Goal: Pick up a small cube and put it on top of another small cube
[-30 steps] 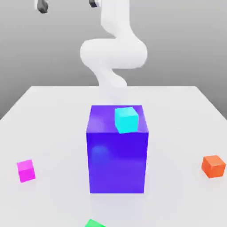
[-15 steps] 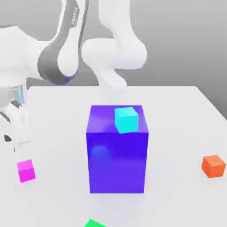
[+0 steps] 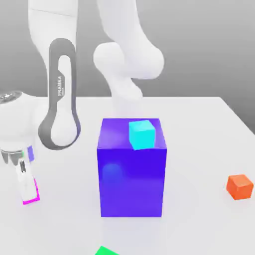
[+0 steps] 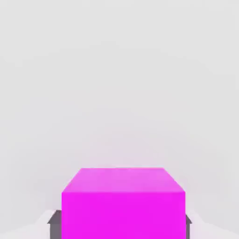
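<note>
On tabletop [image 3: 199,149], magenta cube [image 4: 123,214] inside end effector [image 4: 120,226]

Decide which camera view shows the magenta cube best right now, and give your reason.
The hand view shows the magenta cube best: two of its faces appear large, between the gripper's two fingers. The exterior view shows just a magenta edge, since a finger covers most of the cube.

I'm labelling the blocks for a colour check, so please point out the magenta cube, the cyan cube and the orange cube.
Magenta cube [image 4: 123,215]: hand view, on its broad side face.
Cyan cube [image 3: 143,137]: exterior view, on its front face.
Orange cube [image 3: 241,189]: exterior view, on its front face.
</note>
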Available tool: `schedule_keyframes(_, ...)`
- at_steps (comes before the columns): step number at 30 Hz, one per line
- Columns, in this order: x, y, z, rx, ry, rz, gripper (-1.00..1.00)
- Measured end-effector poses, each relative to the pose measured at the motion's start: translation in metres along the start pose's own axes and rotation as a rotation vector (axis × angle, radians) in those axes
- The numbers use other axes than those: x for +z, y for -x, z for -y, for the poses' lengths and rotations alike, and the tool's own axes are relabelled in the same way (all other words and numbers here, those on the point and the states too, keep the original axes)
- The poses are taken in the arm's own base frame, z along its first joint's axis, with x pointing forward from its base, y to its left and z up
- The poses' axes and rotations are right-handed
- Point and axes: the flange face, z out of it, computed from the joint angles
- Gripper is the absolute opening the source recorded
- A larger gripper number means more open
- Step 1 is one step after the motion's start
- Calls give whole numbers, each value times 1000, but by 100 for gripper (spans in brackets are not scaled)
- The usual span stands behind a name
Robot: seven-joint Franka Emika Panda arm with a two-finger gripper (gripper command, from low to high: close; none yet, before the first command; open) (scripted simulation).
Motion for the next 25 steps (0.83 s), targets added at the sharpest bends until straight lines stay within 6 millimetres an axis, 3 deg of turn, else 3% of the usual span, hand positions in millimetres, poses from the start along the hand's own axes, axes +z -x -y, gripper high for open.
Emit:
schedule_keyframes(5, -47, 0, 1, 0, -1, 0, -100)
schedule_keyframes(7, -62, 17, 17, -78, -1, 2, -100)
schedule_keyframes(9, -71, 55, 52, -241, -1, 2, -100)
schedule_keyframes(12, -85, 128, 97, -501, 0, 2, -100)
schedule_keyframes(17, -106, 268, 139, -917, -1, 3, -100)
schedule_keyframes(19, -89, 296, 143, -994, -1, 3, -100)
schedule_keyframes(21, -61, 303, 144, -1012, -1, 3, -100)
schedule_keyframes(22, -52, 304, 143, -1016, -1, 3, 100)
schedule_keyframes(25, -52, 304, 143, -1016, -1, 3, 100)
